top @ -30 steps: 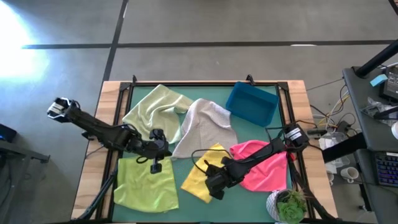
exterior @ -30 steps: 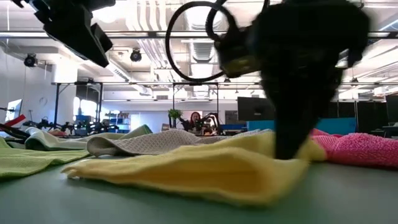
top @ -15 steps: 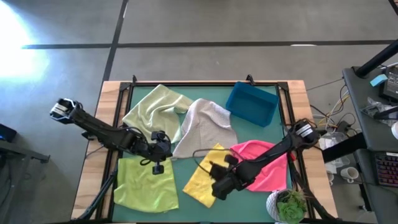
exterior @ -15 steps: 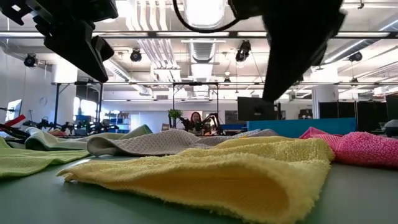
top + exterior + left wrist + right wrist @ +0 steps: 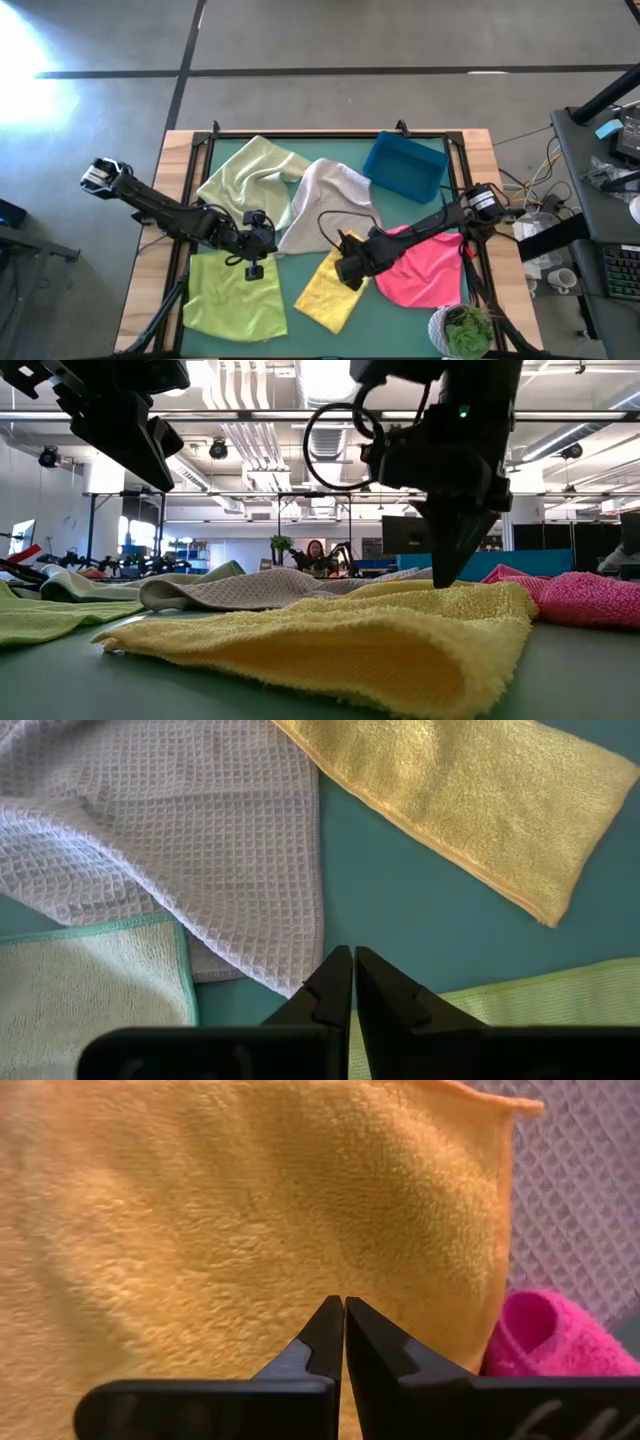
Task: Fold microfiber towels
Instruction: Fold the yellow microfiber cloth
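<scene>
The yellow towel [image 5: 322, 292] lies folded over on the green mat, near the middle front; it also shows in the low view [image 5: 330, 630]. My right gripper [image 5: 347, 270] is shut, pointing down, its tips at the towel's far right part [image 5: 300, 1250]. My left gripper [image 5: 252, 268] is shut and empty, raised above the bare mat [image 5: 420, 910] between the light grey towel [image 5: 325, 200] and the lime green towel [image 5: 235, 295]. The pale green towel [image 5: 250, 170] lies at the far left. The hot pink towel [image 5: 425, 272] lies at the right under my right arm. My right gripper comes down from above with shut fingers onto the yellow towel's upper layer near its far right edge [image 5: 470, 595]. In the low view the tips [image 5: 440, 575] reach the towel's top surface. Whether they touch it I cannot tell. The towel's near side bulges up off the mat.
A blue bin [image 5: 405, 165] stands at the far right of the mat. A potted plant [image 5: 462, 330] stands at the near right corner. A black frame [image 5: 330, 135] borders the mat. A cable loop [image 5: 330, 225] hangs from my right arm over the grey towel.
My right gripper has lifted off the yellow towel's near right part, gone toward the table's far edge and come down again on the towel's far part. The yellow towel still lies folded over, its upper layer resting loose.
</scene>
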